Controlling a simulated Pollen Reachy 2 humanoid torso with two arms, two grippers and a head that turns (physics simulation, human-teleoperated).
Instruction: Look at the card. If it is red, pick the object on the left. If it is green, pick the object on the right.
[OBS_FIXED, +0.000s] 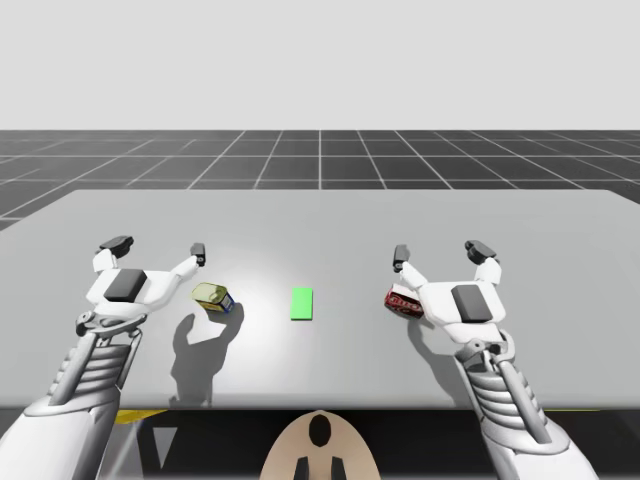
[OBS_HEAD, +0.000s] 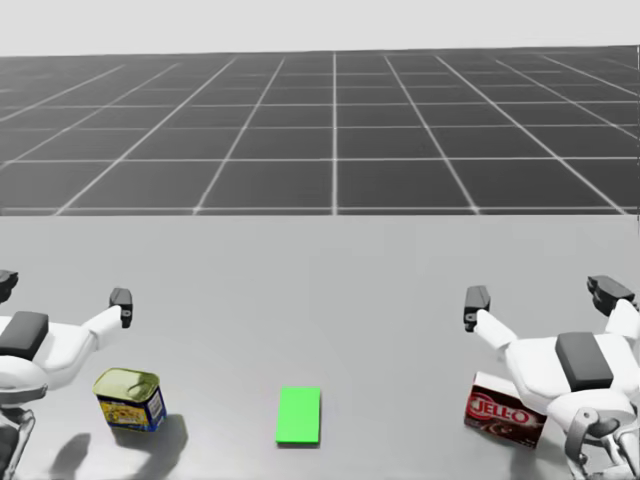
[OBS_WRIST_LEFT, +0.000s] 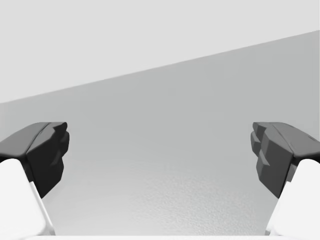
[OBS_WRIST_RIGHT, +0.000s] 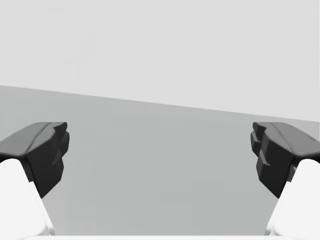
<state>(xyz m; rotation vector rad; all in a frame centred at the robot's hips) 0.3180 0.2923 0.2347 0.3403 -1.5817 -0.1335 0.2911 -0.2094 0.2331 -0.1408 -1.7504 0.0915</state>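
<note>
Card (OBS_FIXED: 301, 303) is green, so target is the red box (OBS_FIXED: 403, 299), lower right. My right end effector (OBS_FIXED: 439, 252) is spread wide, reaching beyond it. I'd retract, lower, straddle, then close.

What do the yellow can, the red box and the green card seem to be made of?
The yellow can is probably metal: rimmed lid with a dull sheen. The red box looks like printed cardboard: flat faces, sharp edges. The green card is thin, flat, matte; paper or plastic.
</note>
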